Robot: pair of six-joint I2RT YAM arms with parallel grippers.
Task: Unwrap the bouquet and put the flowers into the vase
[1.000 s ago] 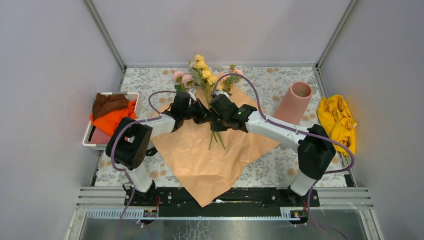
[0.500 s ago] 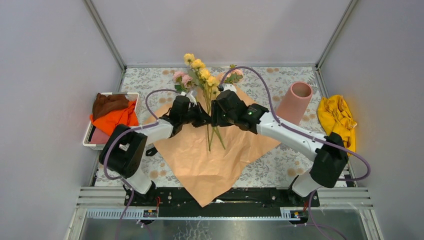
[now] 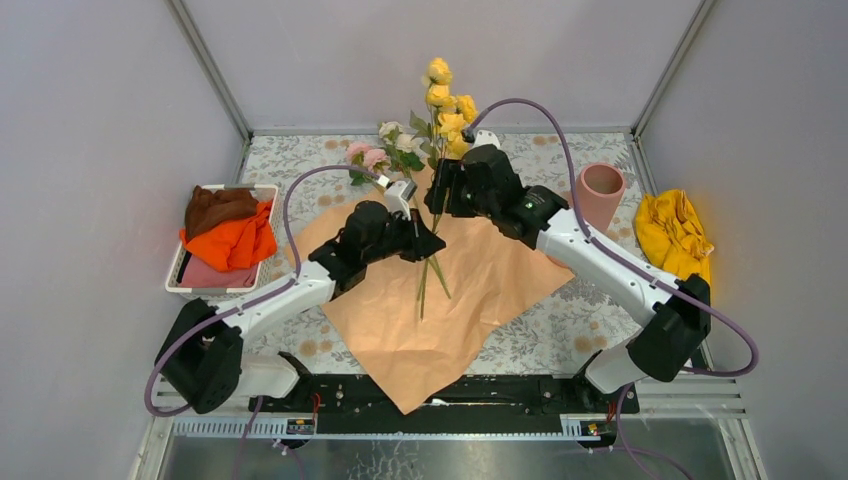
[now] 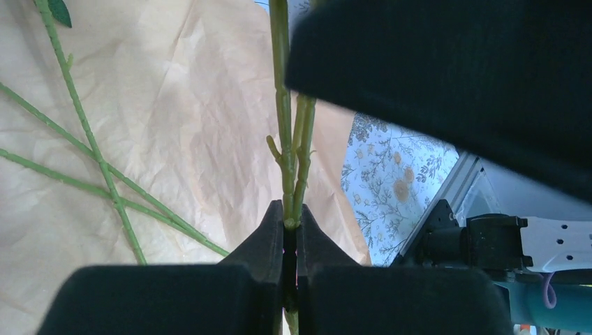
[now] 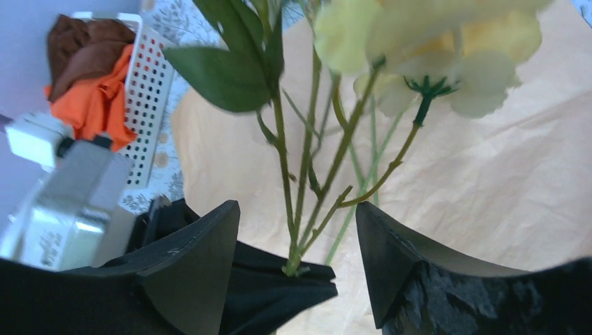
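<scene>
Flowers (image 3: pixel 450 122), yellow blooms on thin green stems, between tight left fingers (image 4: pixel 269 234); right fingers (image 5: pixel 202 258) wide apart.

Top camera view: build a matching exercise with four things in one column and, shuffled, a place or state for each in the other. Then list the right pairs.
1. vase
2. tray
3. wrapping paper
4. left gripper

A. spread flat in the middle of the table
B. shut on flower stems
C. standing on the right, nothing in it
D. at the left edge, holding orange and brown cloths

Pairs: 1-C, 2-D, 3-A, 4-B
</scene>
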